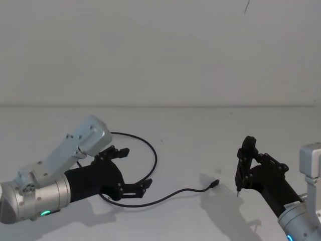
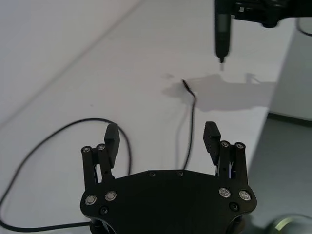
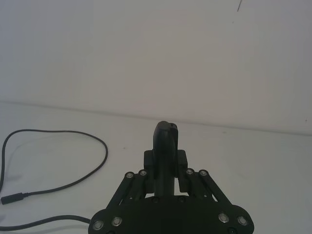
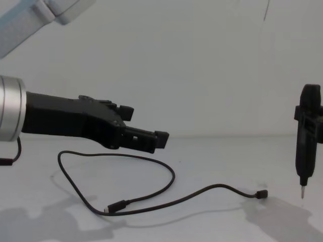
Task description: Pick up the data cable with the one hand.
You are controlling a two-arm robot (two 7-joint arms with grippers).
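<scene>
Cable (image 1: pixel 176 193) looped on table (image 1: pixel 200 130), loose. My left gripper (image 1: pixel 136 167) spread wide, hovering over it. Right gripper (image 1: pixel 249 159) clenched on pen (image 1: pixel 239 179).

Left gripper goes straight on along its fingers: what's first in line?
Probably the data cable: its strand runs out between the left gripper's open fingers toward the far plug. The pen-like tool in the right gripper lies beyond. Depth is unclear.

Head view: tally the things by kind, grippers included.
data cable: 1
pen-like tool: 1
grippers: 2 (left gripper open above the cable; right gripper shut on the tool)
Total: 4
</scene>
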